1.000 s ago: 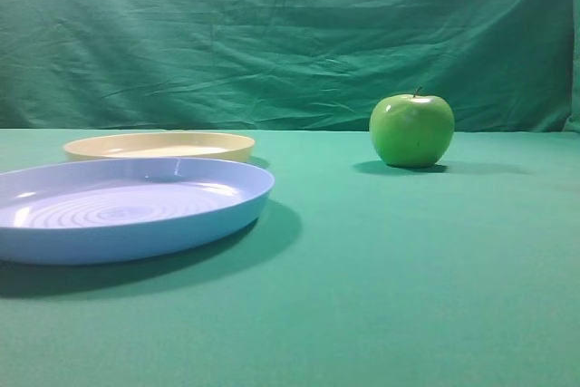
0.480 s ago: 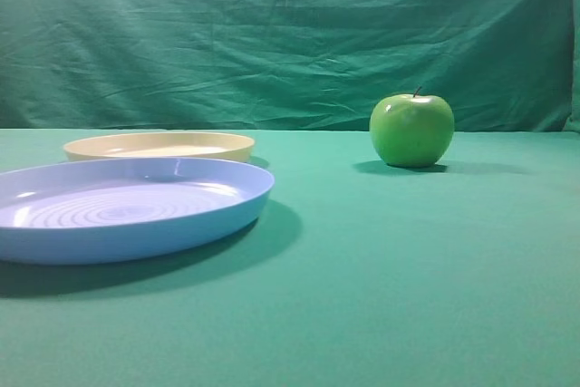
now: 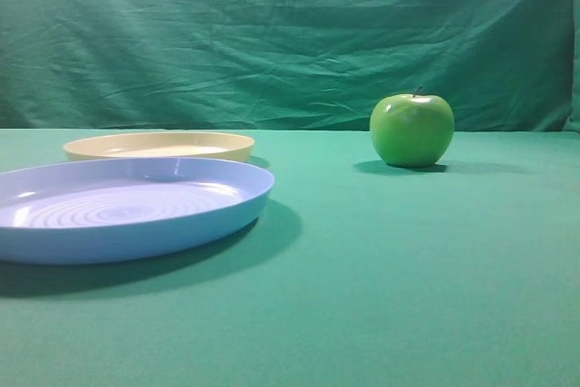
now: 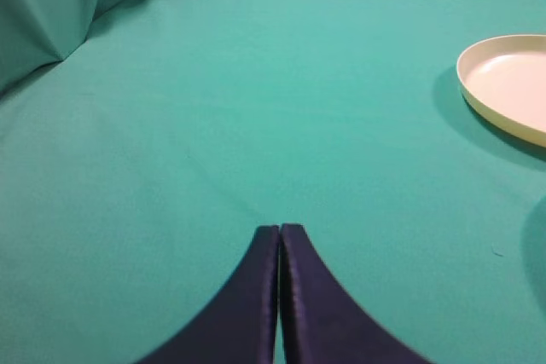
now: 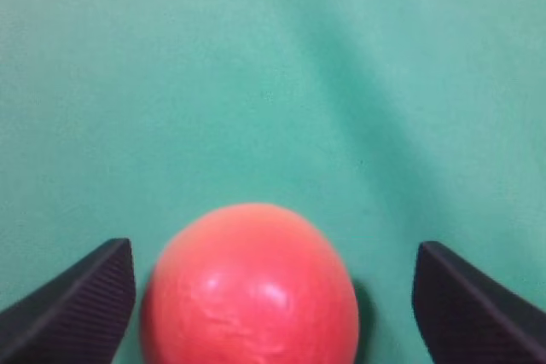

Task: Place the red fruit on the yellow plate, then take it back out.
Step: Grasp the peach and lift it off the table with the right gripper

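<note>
The red fruit [image 5: 249,286] lies on the green cloth in the right wrist view, between the spread fingers of my right gripper [image 5: 275,249]. It sits nearer the left finger, and a clear gap separates it from the right finger, so the gripper is open. The exterior view shows neither the fruit nor either gripper. The yellow plate [image 3: 159,145] stands at the left behind the blue one, and its rim shows at the right edge of the left wrist view as well [image 4: 490,100]. My left gripper [image 4: 280,229] is shut on nothing, low over bare cloth.
A large light-blue plate [image 3: 127,208] stands at the front left. A glossy green apple [image 3: 411,130] sits at the back right. A green cloth covers the table, and a green curtain [image 3: 290,33] hangs behind it.
</note>
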Controlling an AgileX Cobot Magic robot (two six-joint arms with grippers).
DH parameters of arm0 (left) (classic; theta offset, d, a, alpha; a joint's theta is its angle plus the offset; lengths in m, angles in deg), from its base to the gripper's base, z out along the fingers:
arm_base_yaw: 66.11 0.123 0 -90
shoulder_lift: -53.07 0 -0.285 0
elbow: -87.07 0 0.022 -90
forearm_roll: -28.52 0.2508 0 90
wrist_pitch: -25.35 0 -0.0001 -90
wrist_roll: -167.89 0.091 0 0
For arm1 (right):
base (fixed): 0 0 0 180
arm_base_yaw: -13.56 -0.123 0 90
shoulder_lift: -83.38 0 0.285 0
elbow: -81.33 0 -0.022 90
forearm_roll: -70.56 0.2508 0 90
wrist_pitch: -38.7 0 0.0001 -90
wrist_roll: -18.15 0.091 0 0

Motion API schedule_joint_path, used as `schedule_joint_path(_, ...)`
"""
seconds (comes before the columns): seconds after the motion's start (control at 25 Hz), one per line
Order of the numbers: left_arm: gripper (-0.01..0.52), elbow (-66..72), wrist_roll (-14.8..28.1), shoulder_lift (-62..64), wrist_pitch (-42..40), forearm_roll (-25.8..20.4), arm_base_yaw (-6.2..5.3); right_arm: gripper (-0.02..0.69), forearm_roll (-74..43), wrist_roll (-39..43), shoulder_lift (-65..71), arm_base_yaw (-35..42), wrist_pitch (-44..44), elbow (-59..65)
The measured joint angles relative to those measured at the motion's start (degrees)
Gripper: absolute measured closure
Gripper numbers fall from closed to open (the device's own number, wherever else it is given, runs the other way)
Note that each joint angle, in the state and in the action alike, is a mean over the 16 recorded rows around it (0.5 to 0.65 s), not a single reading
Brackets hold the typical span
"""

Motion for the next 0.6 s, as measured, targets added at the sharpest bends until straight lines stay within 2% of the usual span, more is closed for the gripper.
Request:
schedule_joint_path(0.24, 0.514, 0.0, 0.0, 0.0, 0.0, 0.0, 0.0, 0.227, -0.1, -0.3, 4.2, 0.0, 0.0, -2.2)
schedule_joint_path(0.6, 0.514, 0.0, 0.0, 0.0, 0.0, 0.0, 0.0, 0.435, 0.1, -0.6, 5.7, -0.1, -8.4, -14.9)
